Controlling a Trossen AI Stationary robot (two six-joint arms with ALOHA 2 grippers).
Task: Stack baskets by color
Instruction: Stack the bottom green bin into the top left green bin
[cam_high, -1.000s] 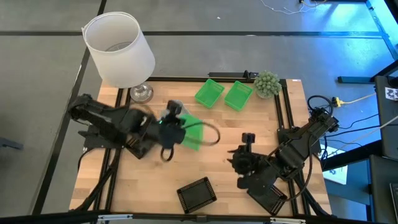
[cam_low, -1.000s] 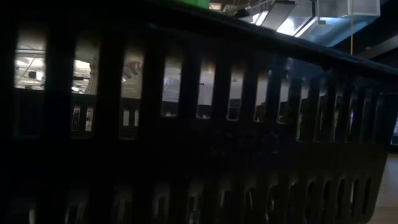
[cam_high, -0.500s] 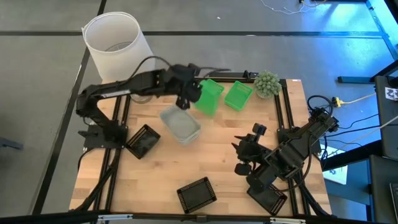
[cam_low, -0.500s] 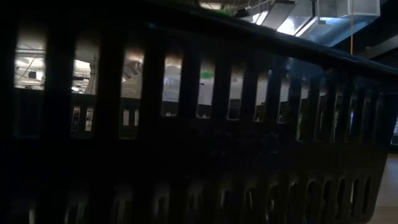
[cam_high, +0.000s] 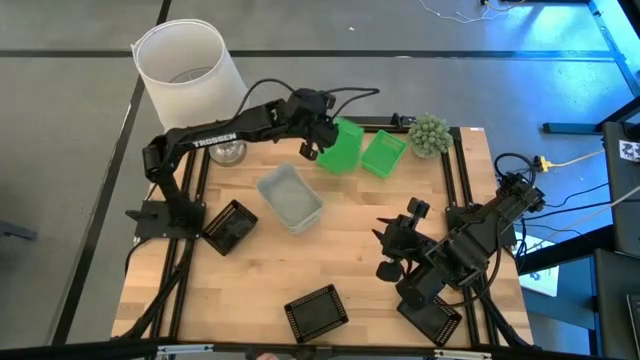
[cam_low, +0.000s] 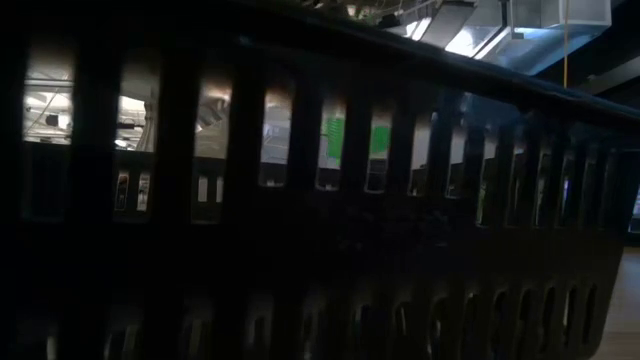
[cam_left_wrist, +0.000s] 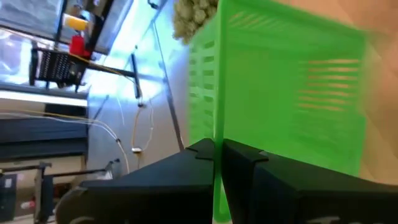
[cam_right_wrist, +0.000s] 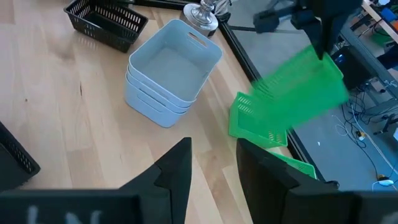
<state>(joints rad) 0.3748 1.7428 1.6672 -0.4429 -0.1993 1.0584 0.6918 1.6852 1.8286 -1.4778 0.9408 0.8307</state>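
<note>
Hanging tilted in the air, a green basket (cam_high: 343, 148) is pinched by its rim in the left gripper (cam_high: 312, 146), whose fingers are clamped tight on the mesh wall in the left wrist view (cam_left_wrist: 286, 93). Just below the gripper, a second green basket (cam_right_wrist: 258, 121) lies on the bench (cam_high: 340, 260); the right wrist view shows the held one raised above it and apart. Just beyond it, on the side away from the gripper, lies a third green basket (cam_high: 383, 154), with a small green ball-shaped plant (cam_high: 429, 133) next to that at the bench's far corner.

Near the left gripper, toward the middle of the bench, stands a stack of three grey-white baskets (cam_high: 290, 197), nested one inside the other (cam_right_wrist: 172, 71). Farther off, by the left arm's base, sits a black basket (cam_high: 230, 226). A white lampshade (cam_high: 190, 78) stands behind the left arm.

Well apart from all this, the right gripper (cam_high: 396, 255) hovers over bare bench with its fingers parted and nothing between them. Another black basket (cam_high: 316, 311) lies near it at the front edge, and one more black basket (cam_high: 436, 316) sits partly under the right arm. The low view is filled by dark basket mesh, with green showing through the slots.
</note>
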